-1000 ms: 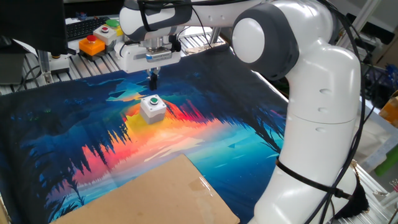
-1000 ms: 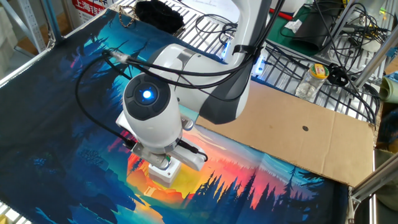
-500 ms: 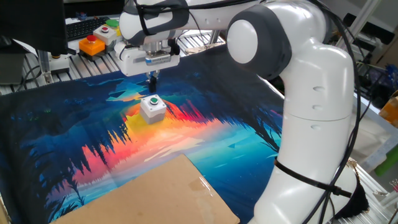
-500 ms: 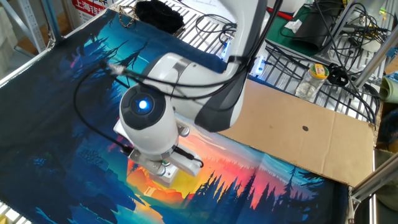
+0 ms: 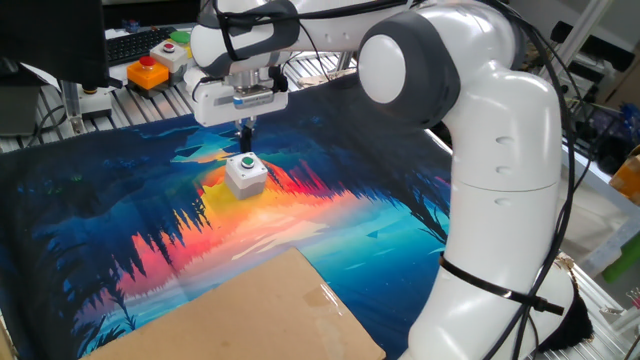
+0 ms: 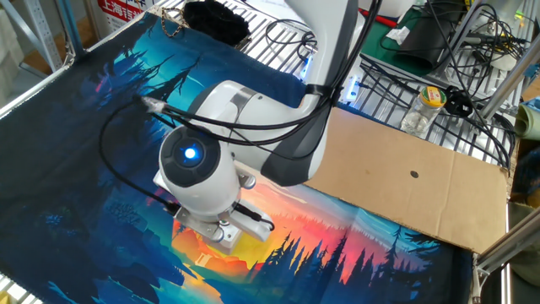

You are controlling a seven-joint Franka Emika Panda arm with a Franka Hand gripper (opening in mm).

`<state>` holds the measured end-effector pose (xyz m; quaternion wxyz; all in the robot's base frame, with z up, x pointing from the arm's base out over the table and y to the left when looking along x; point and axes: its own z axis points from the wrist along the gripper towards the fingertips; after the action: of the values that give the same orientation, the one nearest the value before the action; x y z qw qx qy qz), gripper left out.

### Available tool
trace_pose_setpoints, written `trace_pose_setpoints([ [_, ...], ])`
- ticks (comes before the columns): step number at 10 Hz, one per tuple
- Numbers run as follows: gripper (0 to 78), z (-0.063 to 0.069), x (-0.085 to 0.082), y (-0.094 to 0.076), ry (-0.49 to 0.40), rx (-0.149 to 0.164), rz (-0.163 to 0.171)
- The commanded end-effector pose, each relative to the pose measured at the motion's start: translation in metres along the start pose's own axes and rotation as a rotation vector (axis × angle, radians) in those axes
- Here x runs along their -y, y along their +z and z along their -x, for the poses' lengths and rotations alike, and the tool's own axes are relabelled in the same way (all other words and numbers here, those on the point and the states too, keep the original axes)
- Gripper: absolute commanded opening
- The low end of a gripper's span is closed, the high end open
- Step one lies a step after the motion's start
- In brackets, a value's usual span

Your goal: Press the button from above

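Observation:
The small green button (image 5: 246, 162) sits on top of a white-grey square box (image 5: 246, 178), which stands on the colourful mat (image 5: 100, 200). My gripper (image 5: 245, 137) points straight down right above the button, with a small gap between its tip and the button. The fingers (image 5: 245, 128) are pressed together into one narrow dark tip and hold nothing. In the other fixed view my wrist (image 6: 196, 173) and hand partly cover the button and hide the fingertips.
An orange-yellow box with a red button (image 5: 147, 72) and a grey box with green and red buttons (image 5: 176, 45) stand at the back left, off the mat. A cardboard sheet (image 5: 260, 310) lies at the mat's near edge. Cables (image 6: 447, 51) crowd the bench.
My gripper has come down a little and shifted slightly left, so its tip is closer above the green button. The box has not moved.

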<state>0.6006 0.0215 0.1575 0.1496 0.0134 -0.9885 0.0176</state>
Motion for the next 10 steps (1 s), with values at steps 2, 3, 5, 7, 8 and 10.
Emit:
trace_pose_setpoints([
  [2, 0.0, -0.01, -0.0058, 0.0109, 0.008, -0.016, -0.004],
  [3, 0.0, -0.0099, -0.0057, 0.0108, 0.01, -0.02, -0.007],
  [5, 0.0, -0.0091, -0.0045, 0.0115, 0.004, -0.022, -0.016],
  [7, 0.0, -0.0065, -0.0002, 0.0135, -0.007, -0.022, -0.018],
  [8, 0.0, -0.0055, 0.0015, 0.0143, -0.01, -0.022, -0.018],
  [10, 0.0, -0.0055, 0.002, 0.0146, -0.011, -0.023, -0.018],
])
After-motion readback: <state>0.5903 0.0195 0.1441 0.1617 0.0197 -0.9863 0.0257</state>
